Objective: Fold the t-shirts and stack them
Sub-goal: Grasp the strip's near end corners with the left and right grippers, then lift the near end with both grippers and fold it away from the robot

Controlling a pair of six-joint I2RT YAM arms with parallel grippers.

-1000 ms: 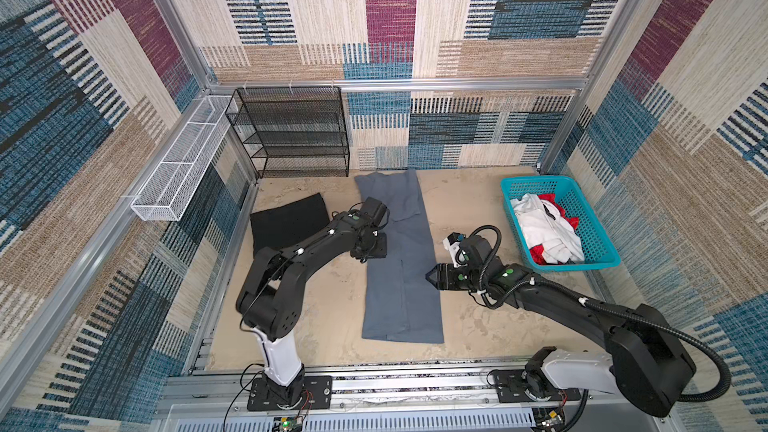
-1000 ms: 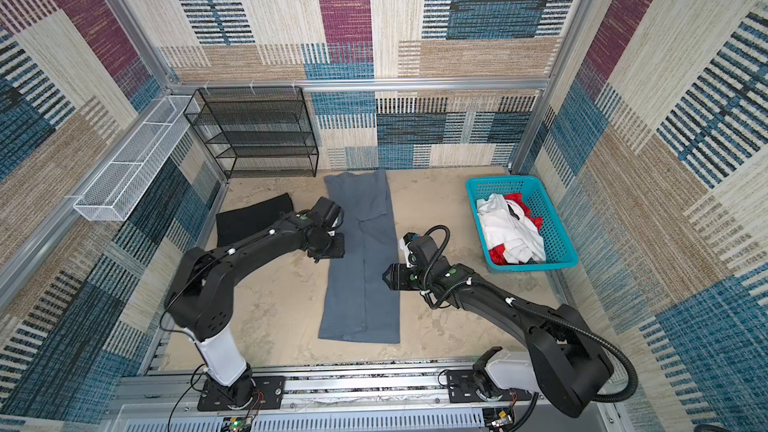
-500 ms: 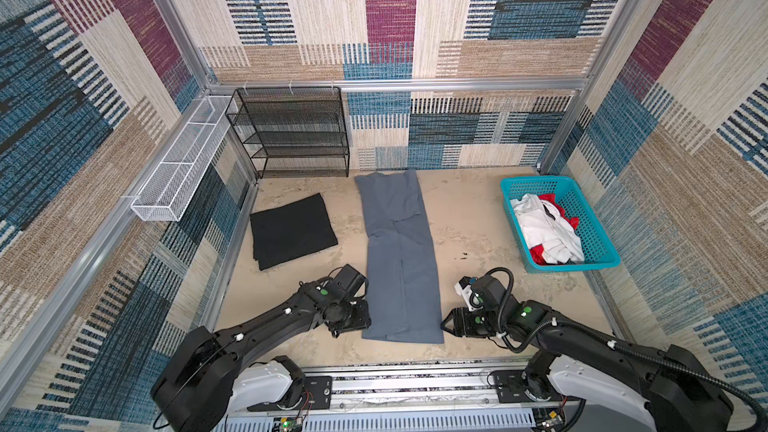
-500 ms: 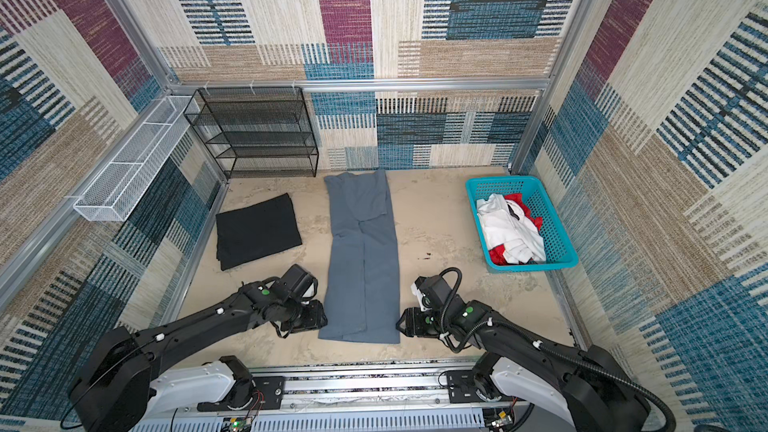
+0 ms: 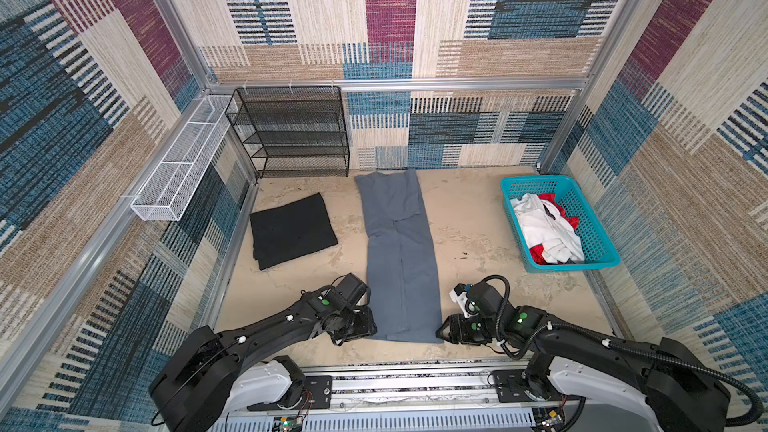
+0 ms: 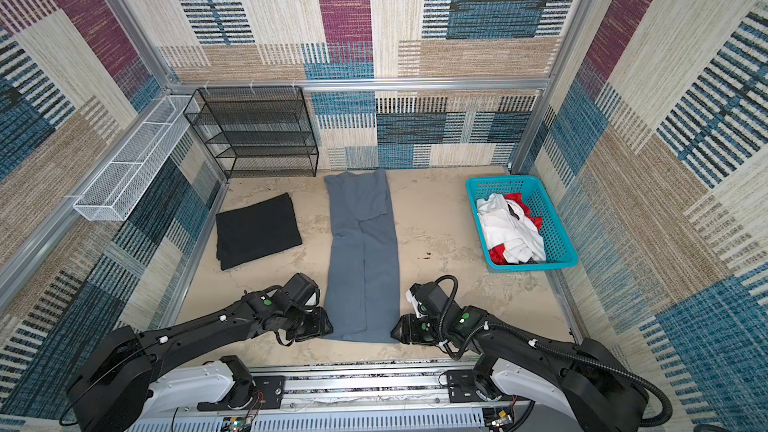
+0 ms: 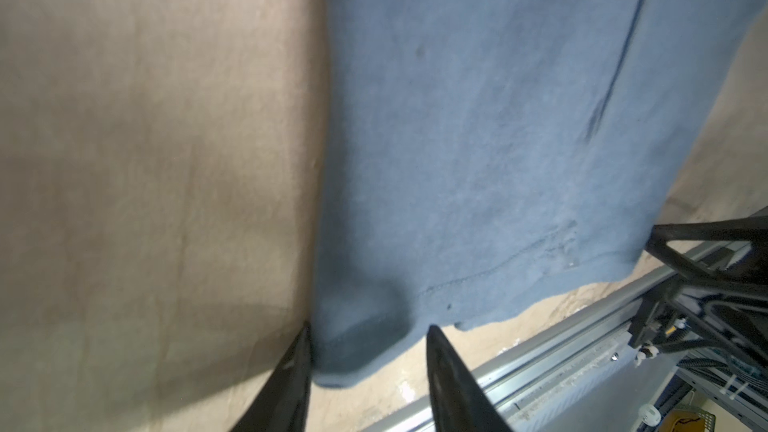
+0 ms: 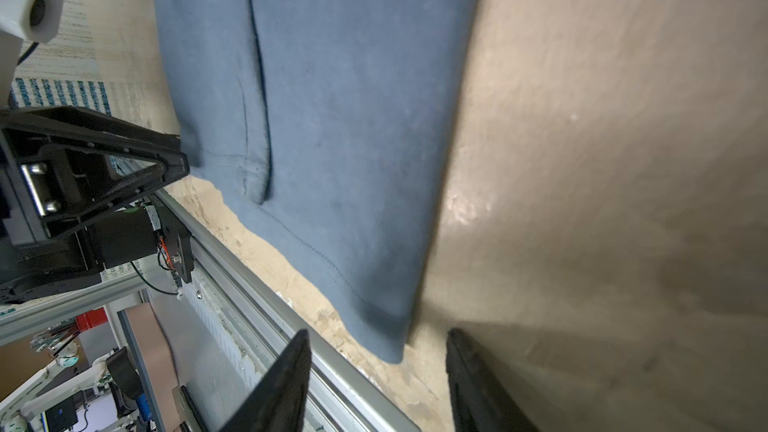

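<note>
You have the black shirt (image 5: 293, 229) folded, the grey shirt (image 5: 401, 268) half-folded with both arms' jaws open at its near corners, and the white shirt (image 5: 544, 228) and red shirt (image 5: 537, 252) unfolded in the basket (image 5: 575, 263).

The slate blue-grey t-shirt (image 8: 340, 118) lies flat on the tan table (image 8: 602, 160), filling the upper centre of the frame. One hem corner sits between the parted fingers of the right gripper (image 8: 378, 334) at lower centre. The left gripper (image 8: 124, 176), mid-left, is at the opposite hem corner. An aluminium rail (image 8: 257, 297) crosses the lower left.
</note>
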